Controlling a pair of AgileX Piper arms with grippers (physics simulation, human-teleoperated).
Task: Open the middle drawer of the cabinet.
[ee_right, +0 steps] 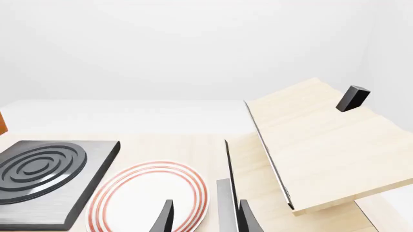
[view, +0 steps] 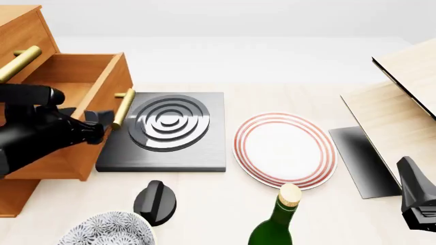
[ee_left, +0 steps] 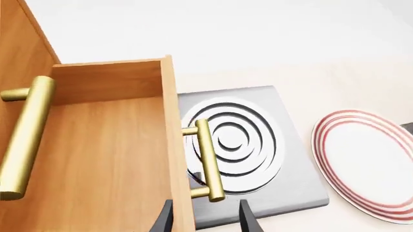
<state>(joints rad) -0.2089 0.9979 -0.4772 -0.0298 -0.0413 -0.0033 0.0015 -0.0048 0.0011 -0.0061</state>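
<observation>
Already pulled well out: middle drawer point(view: 75, 87), left gripper point(ee_left: 205, 215) spread beside handle point(ee_left: 208, 159), gripping nothing. Next: back off.

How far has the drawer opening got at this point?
Done: the middle drawer stands pulled well out of the cabinet, its inside showing. In hand: the left tool sits open by the drawer's handle, gripping nothing. Left: little, perhaps retreating. The right tool idles.
</observation>
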